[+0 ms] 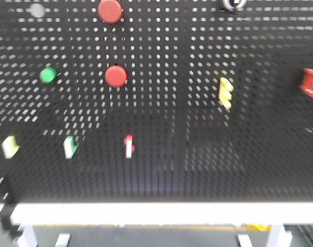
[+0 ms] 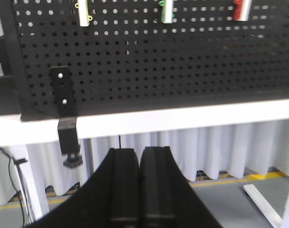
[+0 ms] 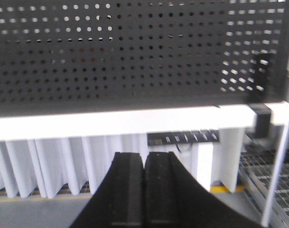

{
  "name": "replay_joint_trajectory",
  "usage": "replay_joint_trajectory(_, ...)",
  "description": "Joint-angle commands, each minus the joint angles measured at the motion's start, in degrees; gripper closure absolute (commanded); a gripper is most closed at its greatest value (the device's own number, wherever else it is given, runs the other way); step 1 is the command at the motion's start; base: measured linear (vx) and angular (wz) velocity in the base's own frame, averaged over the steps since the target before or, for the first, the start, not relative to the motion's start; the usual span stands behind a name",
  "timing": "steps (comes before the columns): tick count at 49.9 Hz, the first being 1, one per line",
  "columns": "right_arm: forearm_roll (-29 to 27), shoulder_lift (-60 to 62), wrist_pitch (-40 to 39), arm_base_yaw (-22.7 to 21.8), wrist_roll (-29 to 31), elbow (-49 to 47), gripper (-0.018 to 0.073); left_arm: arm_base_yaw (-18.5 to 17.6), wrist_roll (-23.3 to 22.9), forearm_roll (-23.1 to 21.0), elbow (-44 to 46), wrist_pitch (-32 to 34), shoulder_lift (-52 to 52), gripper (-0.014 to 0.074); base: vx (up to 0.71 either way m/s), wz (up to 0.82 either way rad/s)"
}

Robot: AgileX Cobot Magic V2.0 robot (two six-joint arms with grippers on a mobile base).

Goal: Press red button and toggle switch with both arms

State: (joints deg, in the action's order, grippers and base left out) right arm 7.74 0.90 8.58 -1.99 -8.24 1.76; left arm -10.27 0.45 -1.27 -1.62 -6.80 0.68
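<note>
Two round red buttons show on the black pegboard in the front view, one at the top (image 1: pixel 110 10) and one lower (image 1: pixel 115 76). The toggle switch (image 1: pixel 232 4) is a silver ring with a dark centre, cut off by the top edge. Neither gripper appears in the front view. In the left wrist view my left gripper (image 2: pixel 139 153) is shut with nothing in it, below the board's white ledge (image 2: pixel 182 118). In the right wrist view my right gripper (image 3: pixel 144 156) is shut and empty too, also below the ledge. No button or toggle switch shows in either wrist view.
A green button (image 1: pixel 48 75) and a grey one (image 1: pixel 37 10) sit left of the red buttons. Yellow (image 1: pixel 10 146), green (image 1: pixel 70 146) and red (image 1: pixel 128 146) rocker switches line the lower board. A yellow part (image 1: pixel 226 92) and a red part (image 1: pixel 311 83) sit at right. Black clamps (image 2: pixel 64 111) hold the board.
</note>
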Motion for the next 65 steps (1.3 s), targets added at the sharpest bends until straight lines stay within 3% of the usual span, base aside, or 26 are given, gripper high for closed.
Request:
replay_joint_trajectory(1,0.71,0.61,-4.79,-0.33,0.08,0.63,0.0562,-0.09,-0.45,0.06,-1.91,4.72,0.93,0.0594,0.38,0.03)
replay_joint_trajectory(21,0.71,0.61,-4.79,-0.33,0.14,0.63,0.0562,-0.09,-0.45,0.06,-1.91,4.72,0.93,0.0594,0.27,0.03)
replay_joint_trajectory(55,0.67,0.61,-5.41,-0.33,0.09,0.63,0.0562,-0.09,-0.45,0.06,-1.91,4.97,0.93,0.0594,0.02,-0.01)
replay_joint_trajectory(59,0.67,0.61,-6.71,-0.33,0.09,0.63,0.0562,-0.09,-0.45,0.15,-1.17,8.16,0.93,0.0594,0.00,0.00)
replay_joint_trajectory(65,-0.69,0.61,-16.51,-0.33,-0.66,-0.61,0.0562,-0.09,-1.84,0.06,0.32,17.67,0.93,0.0594,0.00,0.00)
